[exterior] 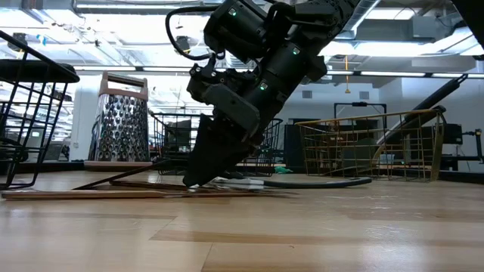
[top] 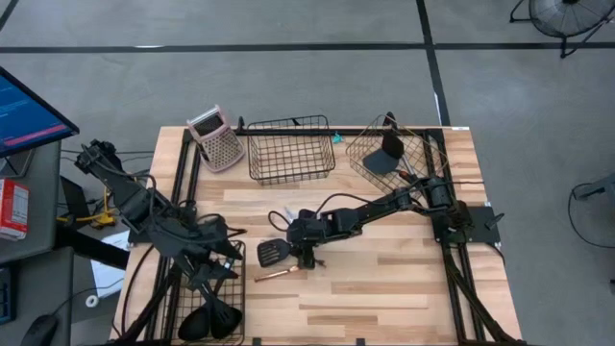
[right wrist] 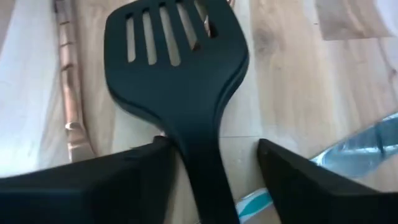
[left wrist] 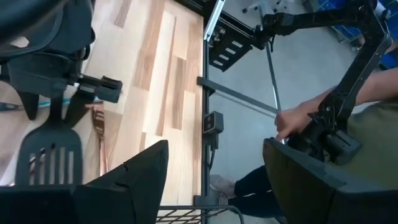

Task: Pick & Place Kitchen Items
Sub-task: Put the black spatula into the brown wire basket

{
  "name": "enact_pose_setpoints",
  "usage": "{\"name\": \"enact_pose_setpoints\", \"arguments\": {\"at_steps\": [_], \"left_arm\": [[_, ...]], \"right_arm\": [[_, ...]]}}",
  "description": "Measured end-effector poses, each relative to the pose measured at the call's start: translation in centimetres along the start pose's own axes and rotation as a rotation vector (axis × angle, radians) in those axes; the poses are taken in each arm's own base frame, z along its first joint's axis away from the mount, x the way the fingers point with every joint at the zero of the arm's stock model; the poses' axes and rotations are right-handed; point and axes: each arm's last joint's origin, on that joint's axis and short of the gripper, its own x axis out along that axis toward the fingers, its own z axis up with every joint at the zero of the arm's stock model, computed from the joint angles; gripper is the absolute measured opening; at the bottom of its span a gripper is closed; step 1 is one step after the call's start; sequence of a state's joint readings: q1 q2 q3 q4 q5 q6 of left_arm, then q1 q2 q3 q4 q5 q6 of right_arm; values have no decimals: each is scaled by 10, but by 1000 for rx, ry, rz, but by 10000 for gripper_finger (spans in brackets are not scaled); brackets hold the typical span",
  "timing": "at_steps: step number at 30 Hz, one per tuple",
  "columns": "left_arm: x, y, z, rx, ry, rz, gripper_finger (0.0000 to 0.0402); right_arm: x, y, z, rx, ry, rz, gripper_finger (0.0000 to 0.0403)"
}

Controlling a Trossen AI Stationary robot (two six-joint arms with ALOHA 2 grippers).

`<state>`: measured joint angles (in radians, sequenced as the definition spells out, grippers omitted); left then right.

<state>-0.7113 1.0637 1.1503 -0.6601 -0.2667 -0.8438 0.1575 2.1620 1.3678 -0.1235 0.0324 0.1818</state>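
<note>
Near the worktop's middle, the right gripper (right wrist: 208,180) straddles the black slotted turner's (right wrist: 177,68) handle, jaws open and not yet clamped. It looks light, stiff and smooth; the neck suits gripping. The left gripper (left wrist: 214,180) waits, jaws open

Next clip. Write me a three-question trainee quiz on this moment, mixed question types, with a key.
1. True or false: the right gripper has its fingers on either side of the slotted turner's handle.
2. Which lies beside the turner on the table? A) copper-coloured piece B) whisk C) plate
3. Fill in: the grater stands next to the ___ wire basket.

Key
1. True; the turner lies on the wood, jaws apart.
2. A
3. black
</note>
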Motion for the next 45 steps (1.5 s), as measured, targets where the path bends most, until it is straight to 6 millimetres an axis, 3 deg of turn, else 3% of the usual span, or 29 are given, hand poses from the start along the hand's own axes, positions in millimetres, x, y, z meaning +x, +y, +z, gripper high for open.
{"name": "enact_pose_setpoints", "arguments": {"at_steps": [6,10,15,18,22,29,32,38,42,45], "left_arm": [[0,-1,1,-9,-9,-9,212],[0,-1,1,-36,-14,-9,185],[0,-3,3,-45,-31,-29,153],[-1,-5,5,-58,-53,-56,138],[-5,-12,12,-85,-119,-135,122],[-22,-20,25,-123,-243,-284,85],[-29,-22,30,-101,-292,-325,65],[-40,-22,34,-21,-348,-349,28],[-45,-20,35,18,-370,-353,10],[-48,-20,36,37,-385,-354,4]], "right_arm": [[-1,-1,0,78,1,-3,57],[-10,2,6,129,-17,44,61],[-44,5,26,153,-106,68,61],[-78,7,42,152,-182,93,61],[-139,13,59,161,-278,134,61],[-262,14,71,228,-539,223,61],[-308,9,67,324,-627,278,61],[-368,-9,58,471,-781,358,61],[-391,-16,50,493,-820,382,61],[-402,-29,38,533,-811,300,61]]}}
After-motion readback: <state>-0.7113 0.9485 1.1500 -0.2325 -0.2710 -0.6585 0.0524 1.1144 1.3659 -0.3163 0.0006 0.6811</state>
